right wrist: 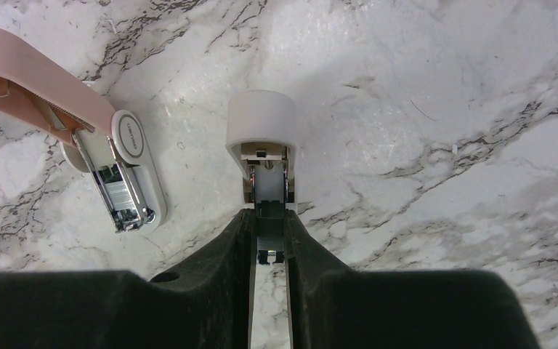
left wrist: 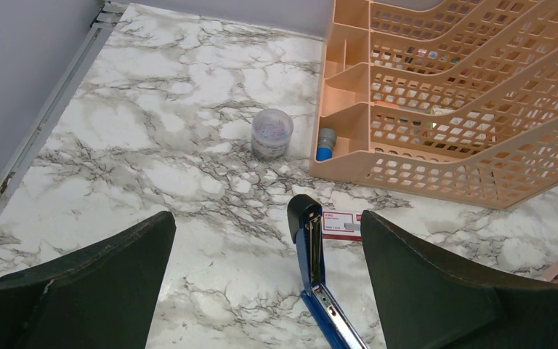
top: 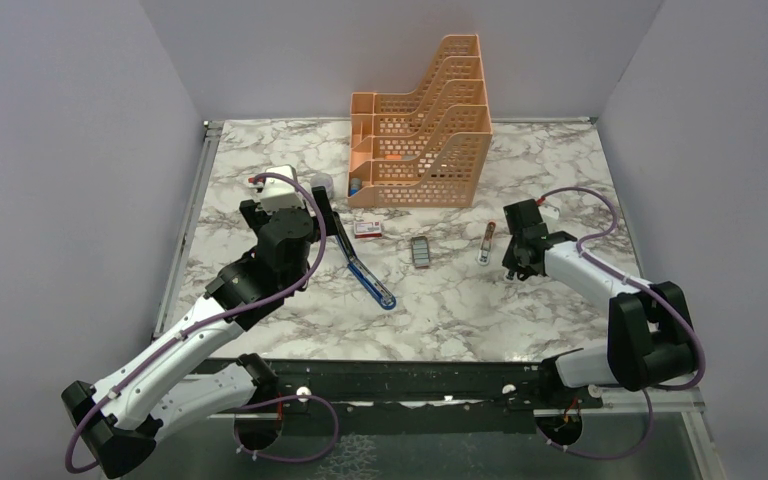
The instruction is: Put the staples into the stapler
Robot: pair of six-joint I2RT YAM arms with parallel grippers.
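Note:
The blue stapler (left wrist: 312,251) lies opened flat on the marble table, its metal staple channel facing up; it also shows in the top view (top: 368,272). My left gripper (left wrist: 267,222) is open and empty, hovering over the stapler's black end, with the stapler nearer the right finger. The red-and-white staple box (left wrist: 341,225) lies just beyond that end. The dark-grey staple tray (top: 420,252) lies apart in mid-table. My right gripper (right wrist: 269,227) is shut on a grey strip of staples in the channel of an open white stapler, low over the table.
An orange mesh file organizer (top: 425,130) stands at the back, with a blue-capped item (left wrist: 325,144) in its front slot. A clear round tub of pins (left wrist: 272,132) stands left of it. A pink stapler (right wrist: 80,123) lies open beside my right gripper.

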